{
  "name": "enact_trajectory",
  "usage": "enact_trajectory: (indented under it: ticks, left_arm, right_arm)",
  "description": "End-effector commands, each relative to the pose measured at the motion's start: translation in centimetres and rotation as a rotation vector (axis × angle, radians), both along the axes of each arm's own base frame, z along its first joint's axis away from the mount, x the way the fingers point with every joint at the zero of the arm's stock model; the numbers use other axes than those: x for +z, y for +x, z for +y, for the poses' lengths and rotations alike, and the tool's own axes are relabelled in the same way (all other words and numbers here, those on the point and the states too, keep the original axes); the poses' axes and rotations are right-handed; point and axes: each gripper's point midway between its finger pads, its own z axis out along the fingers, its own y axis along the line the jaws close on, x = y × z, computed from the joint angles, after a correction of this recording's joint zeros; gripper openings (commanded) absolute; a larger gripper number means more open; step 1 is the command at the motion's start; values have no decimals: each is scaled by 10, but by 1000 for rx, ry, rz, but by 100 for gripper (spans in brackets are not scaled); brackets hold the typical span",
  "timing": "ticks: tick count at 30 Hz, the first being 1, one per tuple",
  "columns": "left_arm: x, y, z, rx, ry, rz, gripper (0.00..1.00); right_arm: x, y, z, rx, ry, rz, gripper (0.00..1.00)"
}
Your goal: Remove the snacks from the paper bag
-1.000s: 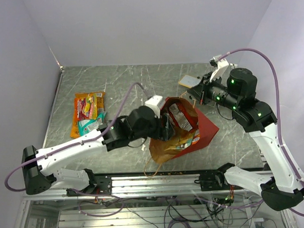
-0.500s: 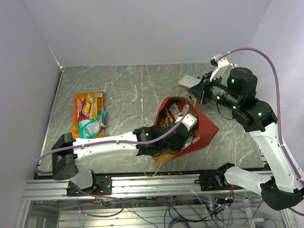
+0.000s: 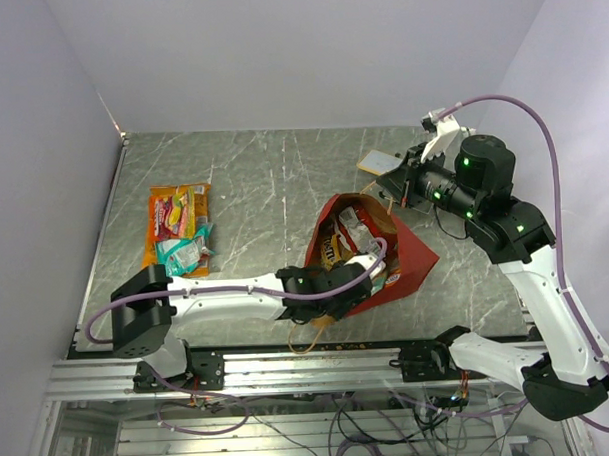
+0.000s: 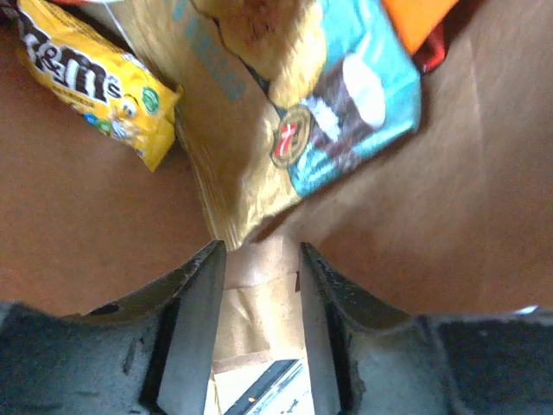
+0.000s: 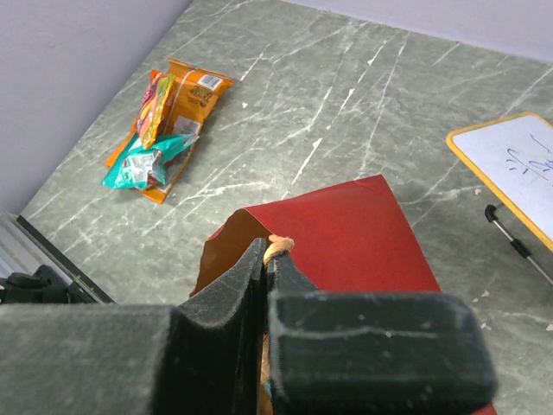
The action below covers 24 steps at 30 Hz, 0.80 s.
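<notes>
The step in hand looks like another pick from inside the large red paper bag with brown kraft lining [image 3: 413, 252]. It sits at the near right of the grey marbled table [image 3: 263, 179], its mouth gaping toward the left arm. The right gripper [image 5: 268, 259] is clenched on the paper bag at its far rim, pinching something tan there; rim or handle, I cannot tell. The left gripper [image 4: 259, 255] is deep inside, jaws apart and grasping nothing. The lower corner of a crinkly gold-and-teal snack packet [image 4: 302, 112] sits right at its fingertips; a yellow candy packet [image 4: 95, 78] lies just left of that one. A heap of orange and teal packets [image 3: 178, 230] already lies out at the left, well apart from the bag, so the task seems partly done. Next, the left jaws need to ease forward until the corner lies between the pads, clamp, then withdraw toward the heap; the right must hold firm so the bag does not drag.
</notes>
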Motion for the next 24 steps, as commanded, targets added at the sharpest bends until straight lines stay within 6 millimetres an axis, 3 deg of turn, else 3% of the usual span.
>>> enact_trajectory:
  ticks: [1,7,15,20,24]
  left_arm:
    - [9,-5,-11,-111,-77,-34,53]
    - [-9,-3,-11,-155,-19,-50,63]
    - [-28,19,-35,-144,46,-109,68]
    - [-29,38,-37,-75,70,-135,64]
    - [-19,43,-39,-59,48,-142,49]
  right_arm:
    - [6,-2,-2,-7,18,-19,0]
    - [6,-3,-2,-1,13,-18,0]
    - [8,-5,0,6,29,-20,0]
    - [10,-7,-2,4,31,-26,0]
    - [11,-8,-3,0,32,-33,0]
